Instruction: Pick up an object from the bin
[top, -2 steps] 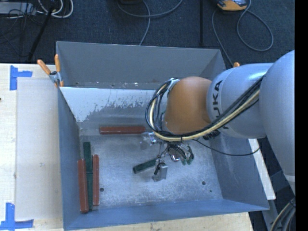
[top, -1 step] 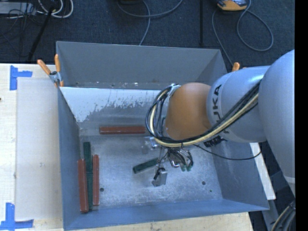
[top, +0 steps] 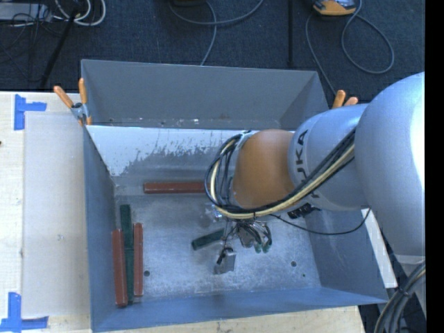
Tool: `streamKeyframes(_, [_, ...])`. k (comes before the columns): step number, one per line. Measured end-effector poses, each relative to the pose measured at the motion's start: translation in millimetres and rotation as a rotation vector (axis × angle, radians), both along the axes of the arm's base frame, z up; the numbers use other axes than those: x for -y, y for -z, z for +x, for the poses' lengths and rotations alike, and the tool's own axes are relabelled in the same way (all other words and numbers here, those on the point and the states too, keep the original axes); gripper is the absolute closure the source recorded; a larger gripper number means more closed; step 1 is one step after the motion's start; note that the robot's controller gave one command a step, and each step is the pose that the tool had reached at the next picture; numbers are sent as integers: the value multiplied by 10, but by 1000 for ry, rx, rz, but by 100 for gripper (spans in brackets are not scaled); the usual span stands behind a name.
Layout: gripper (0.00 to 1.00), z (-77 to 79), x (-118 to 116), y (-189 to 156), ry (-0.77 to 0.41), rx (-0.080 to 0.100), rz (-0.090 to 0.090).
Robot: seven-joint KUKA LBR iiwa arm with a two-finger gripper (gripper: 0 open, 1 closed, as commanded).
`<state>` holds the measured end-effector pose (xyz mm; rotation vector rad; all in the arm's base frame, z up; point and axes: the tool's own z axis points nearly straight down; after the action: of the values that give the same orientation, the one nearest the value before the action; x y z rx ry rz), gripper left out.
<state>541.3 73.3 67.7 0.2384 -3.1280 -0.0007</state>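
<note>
Five slim sticks are what I can count on the floor of the bin (top: 97, 186), and nearest the front three of them sit in its left corner: a long brown stick (top: 120, 266) tight along the foot of the left wall, a reddish stick (top: 137, 259) just beside it, and a green stick (top: 125, 220) a little further back, all running parallel to that wall. Lying so close to the slope, they would probably leave little room for a grasp from above. Further in, near the middle of the floor, the gripper (top: 229, 252) hangs low under the orange cover (top: 260, 168) of the arm (top: 388, 158), pointing down, which suits a top-down pick from a flat floor. I cannot tell whether it is apart or together, since the cover and the cables (top: 222, 179) hide much of it. Just to its left, perhaps touching it, lies a short dark green stick (top: 208, 240), tilted across the floor and well apart from every wall. By my judgement that is the likeliest thing to be picked, though nothing shows it held. Furthest back, a dark red-brown stick (top: 173, 186) lies along the foot of the far wall, apart from the gripper.
</note>
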Motion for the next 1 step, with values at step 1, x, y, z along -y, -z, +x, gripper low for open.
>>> streamKeyframes(1, [0, 0, -3, 3, -3, 3, 0])
